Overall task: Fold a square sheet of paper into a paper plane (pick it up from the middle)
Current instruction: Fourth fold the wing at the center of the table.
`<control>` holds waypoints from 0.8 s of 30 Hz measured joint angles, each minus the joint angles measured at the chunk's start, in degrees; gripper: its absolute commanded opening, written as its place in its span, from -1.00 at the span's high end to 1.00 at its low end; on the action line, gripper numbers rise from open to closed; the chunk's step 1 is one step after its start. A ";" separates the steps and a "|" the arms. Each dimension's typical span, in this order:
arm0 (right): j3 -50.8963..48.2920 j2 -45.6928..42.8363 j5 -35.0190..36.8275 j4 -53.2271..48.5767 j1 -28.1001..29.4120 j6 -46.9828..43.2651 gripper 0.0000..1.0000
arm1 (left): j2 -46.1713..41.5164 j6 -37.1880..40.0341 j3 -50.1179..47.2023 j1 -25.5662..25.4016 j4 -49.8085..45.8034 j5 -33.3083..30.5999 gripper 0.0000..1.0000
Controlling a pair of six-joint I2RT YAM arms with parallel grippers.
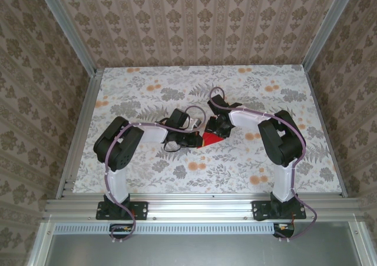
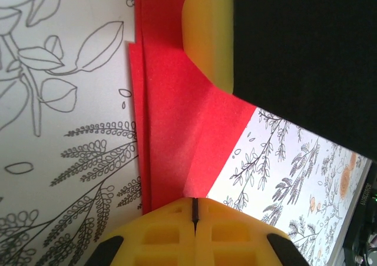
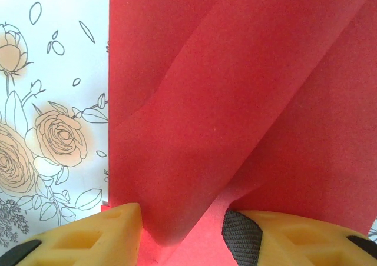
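The square sheet of paper [image 1: 211, 140] is bright red and folded into a pointed wedge with layered creases, lying mid-table between both arms. My left gripper [image 1: 195, 138] is at its left end. In the left wrist view its yellow fingers [image 2: 235, 230] are pressed together, and a raised flap of the paper [image 2: 177, 119] narrows into their seam, so the left gripper [image 2: 194, 204] is shut on the paper. My right gripper [image 1: 220, 129] is over the paper's far right side. In the right wrist view the right gripper [image 3: 182, 230] has its jaws apart, astride a lifted fold of the paper [image 3: 235, 89].
The floral tabletop [image 1: 147, 95] spreads wide around the paper, bounded by an aluminium frame [image 1: 194, 204] at the near edge and patterned walls on three sides. The right gripper's yellow finger [image 2: 206, 36] and black body [image 2: 306, 60] hang close over the paper in the left wrist view.
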 measured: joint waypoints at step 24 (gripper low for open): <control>0.48 0.37 0.13 -0.66 0.02 -0.02 0.01 | -7.80 5.07 -4.44 1.01 -10.54 -2.69 0.92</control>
